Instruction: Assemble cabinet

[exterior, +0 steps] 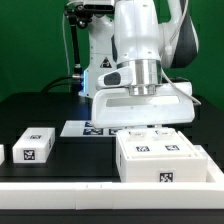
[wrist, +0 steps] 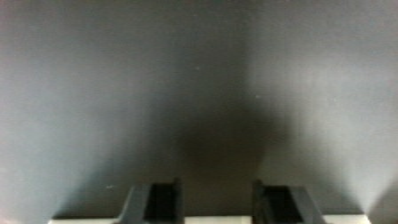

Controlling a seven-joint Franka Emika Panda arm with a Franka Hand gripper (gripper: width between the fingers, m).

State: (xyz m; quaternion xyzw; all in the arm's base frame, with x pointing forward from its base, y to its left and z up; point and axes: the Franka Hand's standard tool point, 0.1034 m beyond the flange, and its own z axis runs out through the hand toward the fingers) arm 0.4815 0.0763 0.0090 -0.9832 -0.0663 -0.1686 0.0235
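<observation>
Beneath everything, a black surface (exterior: 60,108), spreading out from under the hand (exterior: 148,128) toward both sides of the exterior view, edged by a white strip (exterior: 60,195) on the side nearest that camera.

Straight above the hand, the white arm (exterior: 140,40), standing close to upright, with the hand's broad white body at its lower end.

Just below the hand and reaching from there toward the exterior camera: the cabinet's big white box (exterior: 165,160), the largest white piece in sight. Lies flat on the surface, with black-and-white square tags on its top and one more on its front face. Far edge right under the hand. Impossible to tell whether the fingertips touch the box or stop just short of it.

Beside the hand, toward the exterior view's left and low on the surface: the marker board (exterior: 80,127), thin, flat and white, its printed tags partly hidden behind the hand and the box.

Well away from the hand, toward the exterior view's left: a smaller white part (exterior: 33,145), resting on the surface with a tag on the face turned to the camera. Farther from the hand again, another white part (exterior: 2,152), cut off by the picture's edge.

In the wrist view, the hand (wrist: 217,190) partly closed: two dark fingers (wrist: 160,200) standing apart, only a blurred grey area showing between and beyond them, too soft to identify.
</observation>
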